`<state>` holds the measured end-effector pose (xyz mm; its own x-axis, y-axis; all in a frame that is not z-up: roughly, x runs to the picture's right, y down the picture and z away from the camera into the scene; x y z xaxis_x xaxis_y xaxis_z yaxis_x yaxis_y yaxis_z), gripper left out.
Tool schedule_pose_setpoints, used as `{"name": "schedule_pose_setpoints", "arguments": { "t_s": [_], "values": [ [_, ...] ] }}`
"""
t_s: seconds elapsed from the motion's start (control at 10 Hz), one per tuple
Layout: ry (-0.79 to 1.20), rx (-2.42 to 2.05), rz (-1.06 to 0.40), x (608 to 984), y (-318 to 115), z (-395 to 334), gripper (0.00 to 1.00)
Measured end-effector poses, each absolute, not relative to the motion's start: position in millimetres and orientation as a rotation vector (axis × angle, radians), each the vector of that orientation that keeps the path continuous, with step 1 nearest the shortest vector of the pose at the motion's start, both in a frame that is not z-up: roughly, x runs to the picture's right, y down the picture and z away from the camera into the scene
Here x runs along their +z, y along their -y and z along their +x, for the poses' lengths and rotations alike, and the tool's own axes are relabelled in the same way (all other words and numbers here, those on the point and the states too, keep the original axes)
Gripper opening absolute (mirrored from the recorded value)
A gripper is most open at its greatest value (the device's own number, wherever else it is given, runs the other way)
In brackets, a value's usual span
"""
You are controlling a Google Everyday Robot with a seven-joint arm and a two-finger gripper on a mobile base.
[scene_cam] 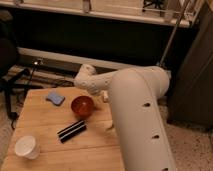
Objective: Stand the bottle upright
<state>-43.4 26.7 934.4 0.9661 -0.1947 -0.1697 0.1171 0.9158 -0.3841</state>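
My white arm (135, 115) fills the right side of the camera view and covers the right part of the wooden table (45, 120). The gripper (101, 91) is at the arm's far end, just right of the red bowl (82, 106) near the table's back edge, and is mostly hidden by the arm. Only a small whitish end of the bottle (105, 96) shows beside the gripper. The rest of it is hidden, so I cannot tell whether it lies flat or is held.
A blue sponge (55, 97) lies at the back left. A black bar (71, 131) lies in front of the bowl. A white cup (26, 146) stands at the front left. A sliver of the orange carrot (107, 126) shows at the arm's edge.
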Motion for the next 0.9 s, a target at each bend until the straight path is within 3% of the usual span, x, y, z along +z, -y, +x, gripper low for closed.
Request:
{"name": "schedule_pose_setpoints", "arguments": {
  "t_s": [0.9],
  "values": [
    [-0.201, -0.063, -0.403, 963.7, 9.2, -33.2, 0.8]
  ]
}}
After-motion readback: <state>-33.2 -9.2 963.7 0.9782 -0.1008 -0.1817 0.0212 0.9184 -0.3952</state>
